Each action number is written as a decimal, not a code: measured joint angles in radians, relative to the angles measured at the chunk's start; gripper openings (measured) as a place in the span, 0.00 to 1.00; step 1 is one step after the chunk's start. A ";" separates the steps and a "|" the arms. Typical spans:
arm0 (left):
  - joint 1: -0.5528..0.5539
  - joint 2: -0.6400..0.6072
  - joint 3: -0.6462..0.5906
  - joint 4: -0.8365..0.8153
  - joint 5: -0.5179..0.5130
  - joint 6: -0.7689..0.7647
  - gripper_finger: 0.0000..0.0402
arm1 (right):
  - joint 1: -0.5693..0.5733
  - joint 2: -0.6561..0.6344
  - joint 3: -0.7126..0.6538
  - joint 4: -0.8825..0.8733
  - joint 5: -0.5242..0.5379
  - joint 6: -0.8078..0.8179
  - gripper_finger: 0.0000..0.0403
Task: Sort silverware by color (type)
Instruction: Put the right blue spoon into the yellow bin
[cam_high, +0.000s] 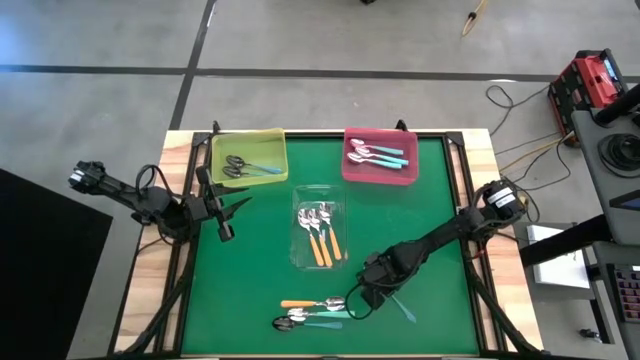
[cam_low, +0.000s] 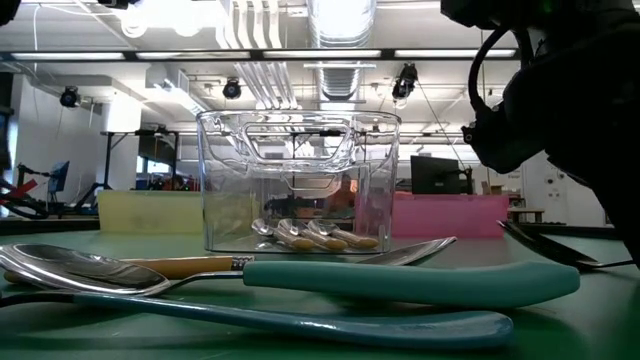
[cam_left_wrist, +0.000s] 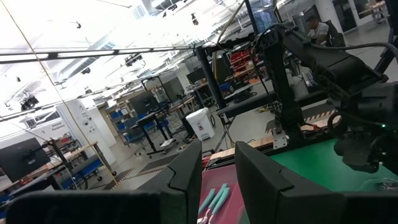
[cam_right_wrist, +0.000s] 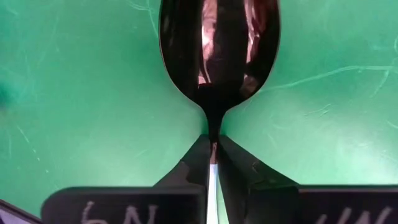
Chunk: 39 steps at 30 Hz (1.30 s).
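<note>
I'm working in a robotics lab or workshop: beyond the green tabletop (cam_high: 260, 270) I see exposed ceiling ducts (cam_low: 270, 75), strip lights, monitors (cam_low: 437, 175), stocked shelving (cam_left_wrist: 134, 118) and a white bin (cam_left_wrist: 202, 123) on bare concrete floor (cam_high: 330, 40).

Both my arms dark, jointed, cabled. Right gripper (cam_right_wrist: 211, 163): black wedge fingers (cam_right_wrist: 186, 168), white handwritten marks on base. Left gripper (cam_left_wrist: 219, 180): broad matte black fingers.

Three trays (cam_high: 249, 140) — about twelve spoons (cam_high: 320, 236)
</note>
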 joint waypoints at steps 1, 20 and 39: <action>0.000 0.000 0.000 0.000 0.000 0.000 0.19 | -0.001 0.000 0.000 -0.002 -0.002 0.000 0.03; 0.000 0.000 0.000 0.000 0.000 0.000 0.19 | -0.011 -0.268 0.055 -0.187 0.093 -0.103 0.02; 0.000 0.000 0.000 0.022 0.000 0.000 0.19 | -0.134 -0.408 0.199 -0.132 0.457 -0.449 0.02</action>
